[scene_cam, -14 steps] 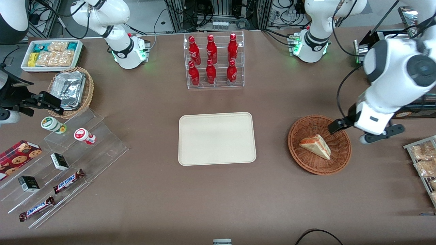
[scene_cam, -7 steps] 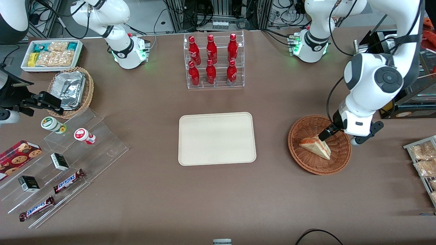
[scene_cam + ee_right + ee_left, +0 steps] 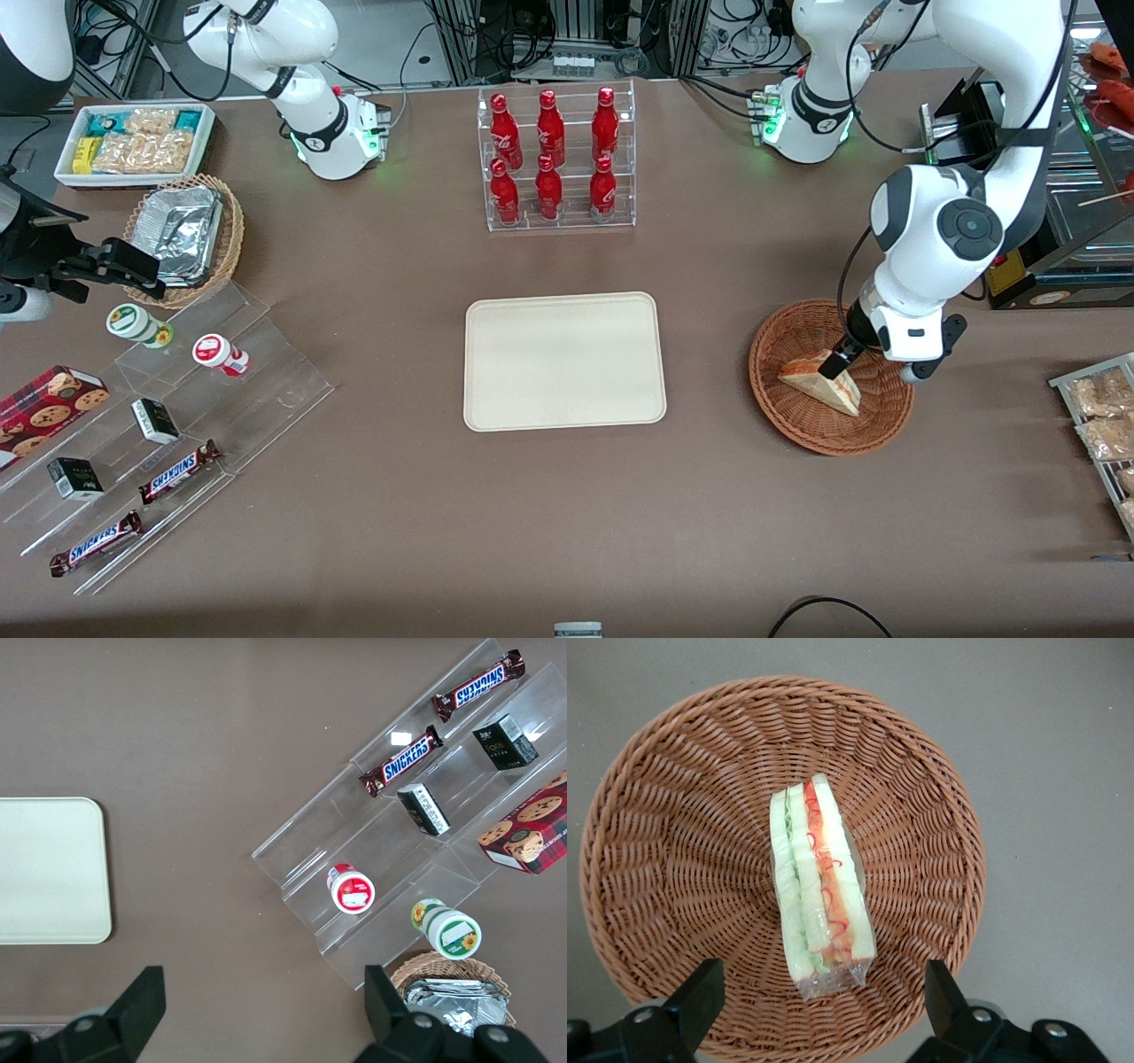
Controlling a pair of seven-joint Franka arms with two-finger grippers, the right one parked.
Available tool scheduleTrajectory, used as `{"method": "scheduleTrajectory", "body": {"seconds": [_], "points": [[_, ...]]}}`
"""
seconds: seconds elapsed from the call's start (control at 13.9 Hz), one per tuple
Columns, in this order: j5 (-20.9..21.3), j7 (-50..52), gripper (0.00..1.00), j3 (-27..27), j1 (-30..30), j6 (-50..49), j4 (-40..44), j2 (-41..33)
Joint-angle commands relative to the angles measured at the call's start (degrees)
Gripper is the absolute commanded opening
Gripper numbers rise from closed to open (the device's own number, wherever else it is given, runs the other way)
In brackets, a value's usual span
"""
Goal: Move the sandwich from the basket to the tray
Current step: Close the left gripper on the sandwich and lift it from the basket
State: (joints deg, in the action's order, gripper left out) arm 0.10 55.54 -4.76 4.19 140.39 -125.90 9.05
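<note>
The brown table [image 3: 372, 496] carries everything, and the cream tray [image 3: 564, 361] lies flat at its middle with nothing on it. Farther from the front camera than the tray stands a clear rack of red bottles [image 3: 555, 159]. Toward the parked arm's end of the table sit a stepped clear display [image 3: 266, 372] with Snickers bars [image 3: 180, 470] and small cartons, a tan wicker basket of foil trays [image 3: 184, 235], and a white bin of packaged snacks [image 3: 135, 142].

Toward the working arm's end, beside the tray and apart from it, rests the reddish-brown basket [image 3: 797, 425]. The sandwich [image 3: 811, 379] lies inside it, near the basket's middle, wrapped in clear film; the wrist view shows it standing on edge, white bread layers with a red-orange and green filling [image 3: 818, 877].

The left arm's gripper [image 3: 837, 361] hangs directly over the sandwich, well above the basket. In the wrist view its two fingers [image 3: 698, 994] are spread wide, one on each side of the sandwich's near end, with clear gaps between them and the wrapper, touching nothing
</note>
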Motion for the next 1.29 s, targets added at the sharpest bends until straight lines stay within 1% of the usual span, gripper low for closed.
{"method": "scheduleTrajectory", "body": {"seconds": [0.0,0.29,0.79,0.86,0.94,1.01,1.08,1.15,1.22], "points": [[0.34,3.61,1.0,0.11,0.21,3.13,-0.4,2.1],[0.34,3.88,1.0,0.19,0.21,3.66,-1.01,3.34],[0.25,7.13,0.99,0.28,0.21,7.88,-0.75,7.11],[0.25,7.3,0.94,0.28,0.21,8.58,-0.75,7.64],[0.25,7.39,0.75,0.28,0.21,8.93,-0.66,8.17],[0.16,7.83,0.59,0.37,0.21,8.94,-0.4,8.35],[0.16,8.53,0.46,0.46,0.12,8.94,-0.14,8.44],[0.16,8.62,0.36,0.46,0.12,8.94,-0.05,8.52],[0.25,8.54,0.31,0.46,0.03,8.94,0.3,8.7]]}}
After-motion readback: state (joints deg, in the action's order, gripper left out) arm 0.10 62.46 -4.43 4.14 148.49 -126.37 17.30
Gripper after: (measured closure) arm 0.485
